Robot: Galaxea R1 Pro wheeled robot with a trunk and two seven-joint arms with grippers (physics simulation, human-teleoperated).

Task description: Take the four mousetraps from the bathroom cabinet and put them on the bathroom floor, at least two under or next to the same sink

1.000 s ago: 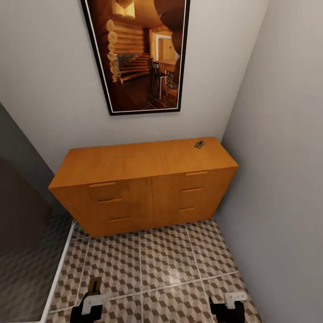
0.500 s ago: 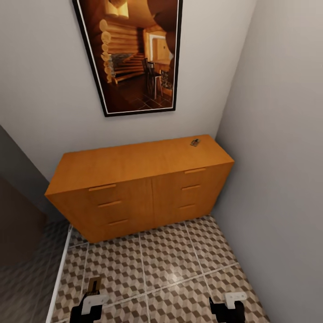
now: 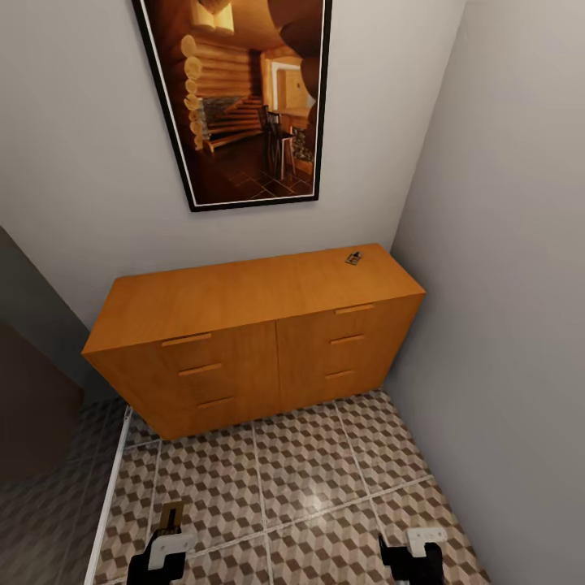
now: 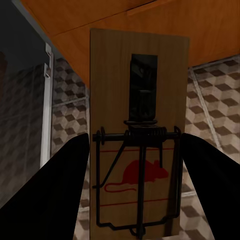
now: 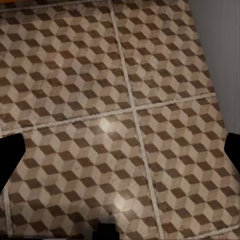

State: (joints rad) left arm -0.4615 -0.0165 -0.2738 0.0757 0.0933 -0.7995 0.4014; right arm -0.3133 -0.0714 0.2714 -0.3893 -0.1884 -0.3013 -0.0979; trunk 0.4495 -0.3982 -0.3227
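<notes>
Left gripper [image 4: 135,150] clamps a mousetrap [image 4: 137,125] before the cabinet [image 3: 244,341]; right gripper [image 5: 120,150] spread wide, holding nothing

No readable text, numbers or brand names anywhere. Only sign: a red mouse silhouette printed on the wooden plate of the mousetrap [image 4: 138,135] in the left wrist view, with one thin red line above it and one below it. The second mousetrap [image 3: 354,258] on the cabinet [image 3: 244,292] top is too small to read.
</notes>
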